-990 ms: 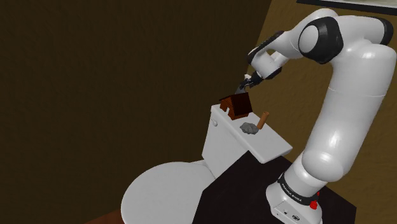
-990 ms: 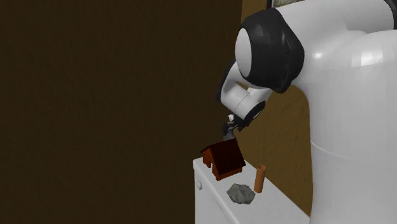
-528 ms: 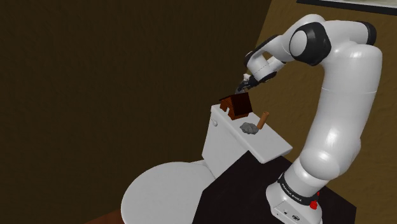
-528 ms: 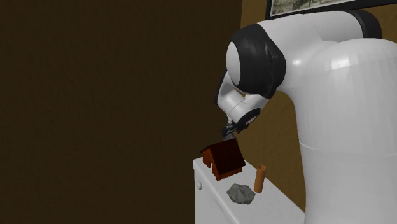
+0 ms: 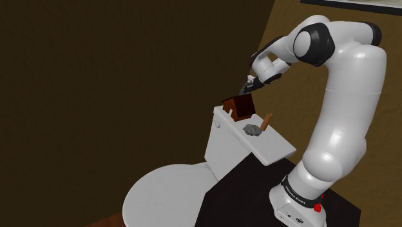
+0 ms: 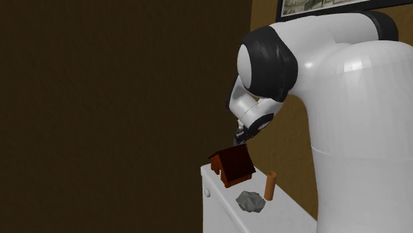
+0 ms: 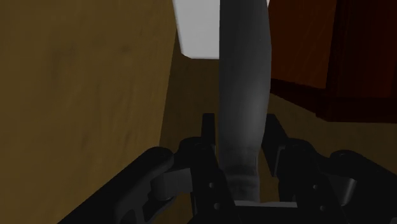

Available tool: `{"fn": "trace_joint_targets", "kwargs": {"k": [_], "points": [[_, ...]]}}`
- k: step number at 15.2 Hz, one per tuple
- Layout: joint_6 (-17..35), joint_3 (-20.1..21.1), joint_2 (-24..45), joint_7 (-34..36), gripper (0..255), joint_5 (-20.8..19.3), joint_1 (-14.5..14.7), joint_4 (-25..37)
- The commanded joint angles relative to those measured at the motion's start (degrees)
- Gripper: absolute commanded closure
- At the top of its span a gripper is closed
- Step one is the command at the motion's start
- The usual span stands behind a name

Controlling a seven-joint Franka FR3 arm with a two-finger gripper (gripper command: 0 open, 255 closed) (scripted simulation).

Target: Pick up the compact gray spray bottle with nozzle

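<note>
We see the fingers (image 7: 277, 137) drawn in narrowly and clasping the sides of the gray spray bottle (image 7: 243, 76). They hold it over the end of the toilet tank lid (image 5: 274, 149) where a brown house-shaped box (image 5: 238, 108) stands, just beside the bottle. A gray lump (image 5: 252, 129) and an orange cylinder (image 5: 265, 120) sit mid-lid. A brown wall (image 7: 95, 95) runs close alongside.

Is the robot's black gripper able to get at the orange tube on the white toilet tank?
Probably not yet: the black gripper is shut on a tall gray bottle. The orange tube itself stands uncovered.
</note>
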Motion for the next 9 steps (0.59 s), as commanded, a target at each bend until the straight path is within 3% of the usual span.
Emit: {"fn": "trace_joint_targets", "kwargs": {"k": [1, 3, 9], "points": [[-0.7, -0.1, 0.5, -0.5, 255, 0.7, -0.6, -1.1], [-0.6, 0.2, 1.1, -0.7, 255, 1.2, -0.8, -0.7], [-1.4, -2.5, -1.8, 5.9, 255, -5.2, 2.4, -1.1]]}}
